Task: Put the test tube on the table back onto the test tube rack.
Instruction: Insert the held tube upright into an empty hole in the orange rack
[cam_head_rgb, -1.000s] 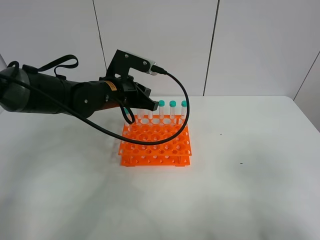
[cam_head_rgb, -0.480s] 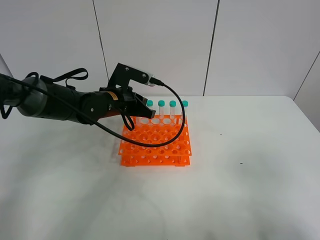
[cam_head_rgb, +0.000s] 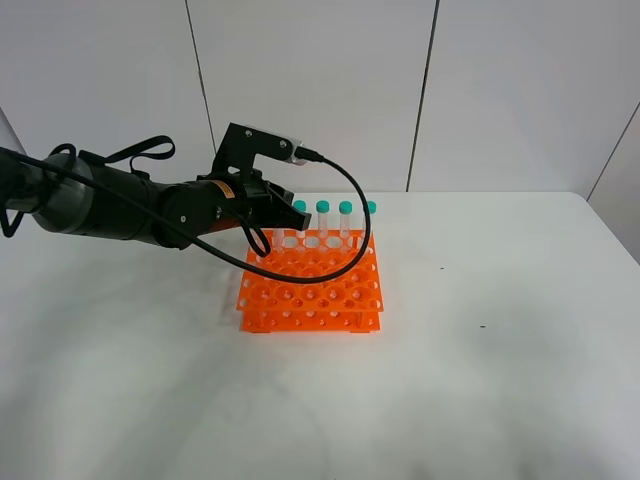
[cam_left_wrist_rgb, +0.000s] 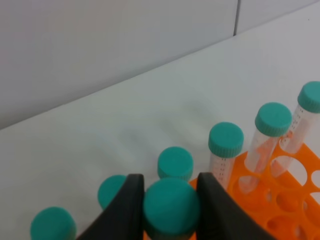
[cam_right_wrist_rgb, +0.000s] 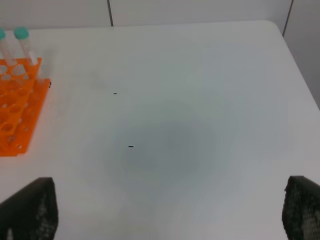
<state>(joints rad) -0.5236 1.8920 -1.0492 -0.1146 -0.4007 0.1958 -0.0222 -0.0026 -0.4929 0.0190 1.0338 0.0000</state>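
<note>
Left gripper (cam_left_wrist_rgb: 170, 197) is clamped on the test tube (cam_left_wrist_rgb: 171, 209) by its teal cap, jaws pressed on either side of the cap. The tube is off the table (cam_head_rgb: 500, 360), held at the far edge of the test tube rack (cam_head_rgb: 310, 290), which sits right under the gripper. Other capped tubes (cam_left_wrist_rgb: 226, 140) stand in the rack just beyond the gripper and off to both sides. The held cap looks nearer the wrist camera than theirs, so it is probably not fully seated. The tube's lower end is hidden by the cap and jaws, so it cannot be told whether the tip is in a hole yet.

Right gripper (cam_right_wrist_rgb: 167, 212) has its jaws spread wide with nothing between them, over bare table, the rack well off to one side.

Progress, as a judgement: pickup and carry are done, and the tube is lined up with the stored row. Left to do: press it down into a free hole, let go, and lift clear without knocking the neighbouring caps, which sit close to the jaws.
</note>
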